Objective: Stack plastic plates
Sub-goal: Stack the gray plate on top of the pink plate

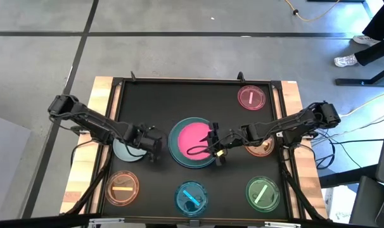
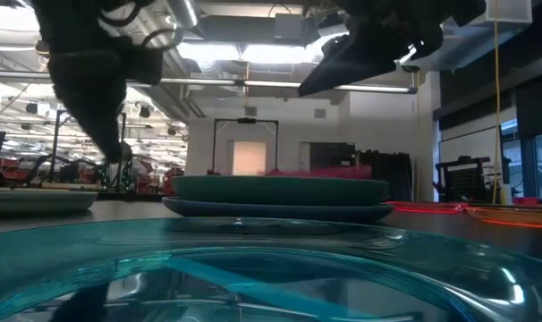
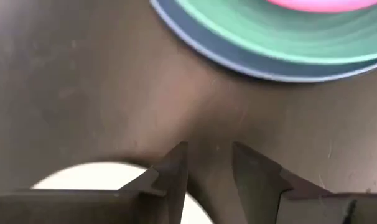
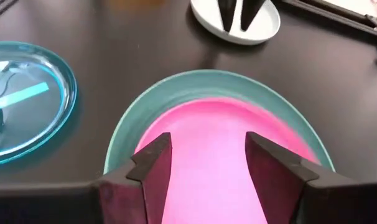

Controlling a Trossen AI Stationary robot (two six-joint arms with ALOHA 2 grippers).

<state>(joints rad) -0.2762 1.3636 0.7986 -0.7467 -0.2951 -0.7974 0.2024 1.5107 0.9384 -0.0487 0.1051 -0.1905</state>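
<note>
A stack sits mid-table: a pink plate (image 1: 193,138) (image 4: 207,168) in a teal plate (image 1: 177,152) (image 4: 195,84), on a pale-blue plate (image 3: 238,62) (image 2: 280,211). My right gripper (image 1: 215,147) (image 4: 207,140) hovers open over the pink plate's right part, clear of it in the low view. A white plate (image 1: 121,152) (image 3: 83,177) lies flat left of the stack. My left gripper (image 1: 157,151) (image 3: 207,149) is narrowly open, its tips over the black mat between that plate and the stack.
Small translucent plates lie flat on the black mat: pink (image 1: 251,97) at far right, orange (image 1: 122,188) near left, cyan (image 1: 191,196) near centre, green (image 1: 263,193) near right, and an orange one (image 1: 262,149) under my right arm. A raised black frame (image 1: 179,80) edges the mat.
</note>
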